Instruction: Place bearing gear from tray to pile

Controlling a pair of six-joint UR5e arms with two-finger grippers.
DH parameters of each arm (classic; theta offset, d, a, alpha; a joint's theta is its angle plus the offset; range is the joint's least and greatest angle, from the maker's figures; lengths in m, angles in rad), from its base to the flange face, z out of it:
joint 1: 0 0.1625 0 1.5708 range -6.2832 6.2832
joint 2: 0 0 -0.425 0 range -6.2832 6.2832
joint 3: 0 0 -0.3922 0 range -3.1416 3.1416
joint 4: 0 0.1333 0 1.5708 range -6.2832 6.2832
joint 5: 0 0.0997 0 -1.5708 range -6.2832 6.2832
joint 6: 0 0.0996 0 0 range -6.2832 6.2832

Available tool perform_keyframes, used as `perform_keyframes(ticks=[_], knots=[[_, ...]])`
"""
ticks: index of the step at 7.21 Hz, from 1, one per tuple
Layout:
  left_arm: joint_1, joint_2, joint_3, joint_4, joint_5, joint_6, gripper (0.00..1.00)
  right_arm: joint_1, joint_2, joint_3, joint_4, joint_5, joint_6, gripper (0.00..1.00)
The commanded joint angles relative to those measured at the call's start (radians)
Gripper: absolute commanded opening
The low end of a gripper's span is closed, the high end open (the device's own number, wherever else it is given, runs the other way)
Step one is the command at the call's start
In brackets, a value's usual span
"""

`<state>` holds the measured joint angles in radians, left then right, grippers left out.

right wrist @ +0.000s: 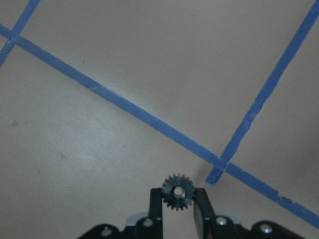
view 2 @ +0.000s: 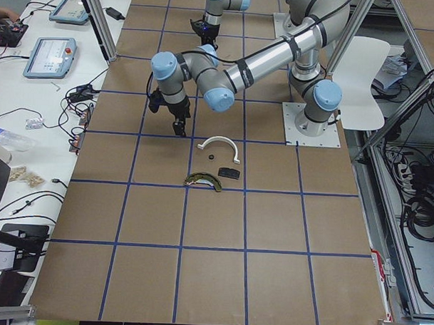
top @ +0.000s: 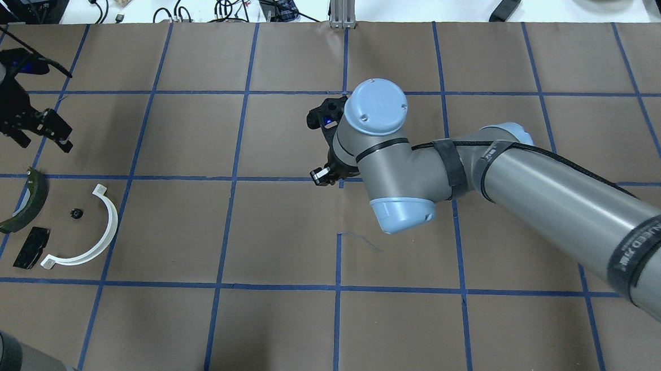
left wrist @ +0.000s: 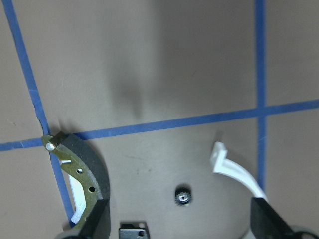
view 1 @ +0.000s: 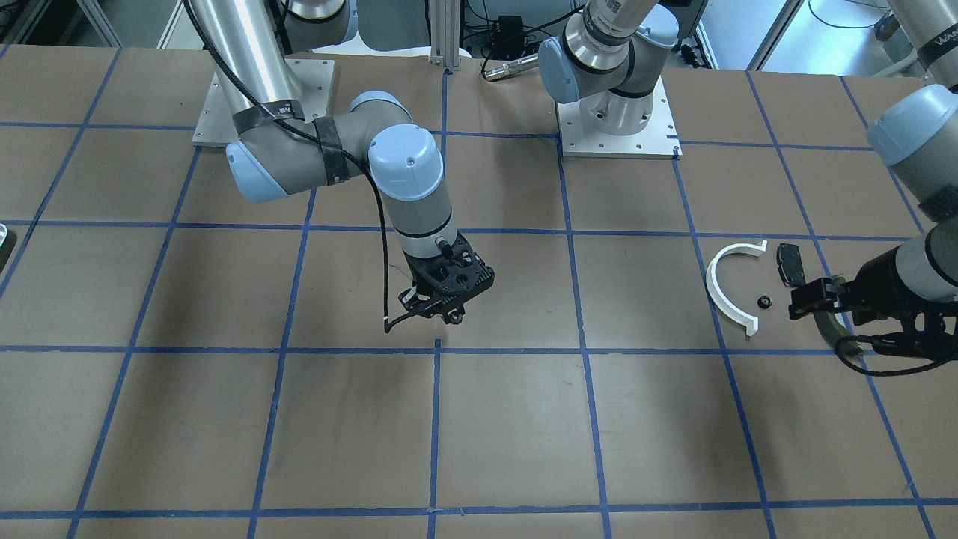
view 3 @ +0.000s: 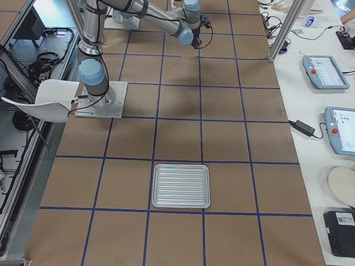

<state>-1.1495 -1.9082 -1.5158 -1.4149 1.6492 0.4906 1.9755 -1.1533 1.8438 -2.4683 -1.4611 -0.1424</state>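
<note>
My right gripper (right wrist: 177, 199) is shut on a small black bearing gear (right wrist: 177, 191) and holds it above the brown table near a blue tape crossing. In the front view this gripper (view 1: 451, 314) hangs over the table's middle. The pile lies at my left: a white half-ring (top: 87, 235), a black pad (top: 31, 247), a dark brake-shoe piece (top: 27, 203) and another small black gear (top: 75, 213). My left gripper (top: 56, 131) is open and empty, hovering just beyond the pile. Its wrist view shows the gear (left wrist: 183, 197) between its fingers (left wrist: 94, 224).
A ribbed metal tray (view 3: 181, 185) lies far off toward the table's right end, with nothing showing in it. The arm bases (view 1: 620, 123) stand at the robot's edge. Monitors and cables line the operators' bench (view 2: 49, 57).
</note>
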Motion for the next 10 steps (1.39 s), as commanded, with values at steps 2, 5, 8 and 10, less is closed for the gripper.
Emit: perform_keyframes(ticks=[2,5,8,10], knots=[[-0.209,0.021,0.048,-0.050,-0.057,-0.225,1.00,0.008,0.014,-0.020,0.005,-0.005,0.010,1.00],[-0.343,0.002,0.054,-0.045,-0.064,-0.337,1.00,-0.108,-0.179,-0.021,0.205,-0.057,-0.023,1.00],[-0.531,-0.046,0.026,0.092,-0.100,-0.536,1.00,-0.210,-0.368,-0.102,0.528,-0.233,-0.023,1.00],[-0.617,-0.093,-0.001,0.175,-0.098,-0.634,1.00,-0.248,-0.393,-0.228,0.705,-0.232,-0.010,1.00]])
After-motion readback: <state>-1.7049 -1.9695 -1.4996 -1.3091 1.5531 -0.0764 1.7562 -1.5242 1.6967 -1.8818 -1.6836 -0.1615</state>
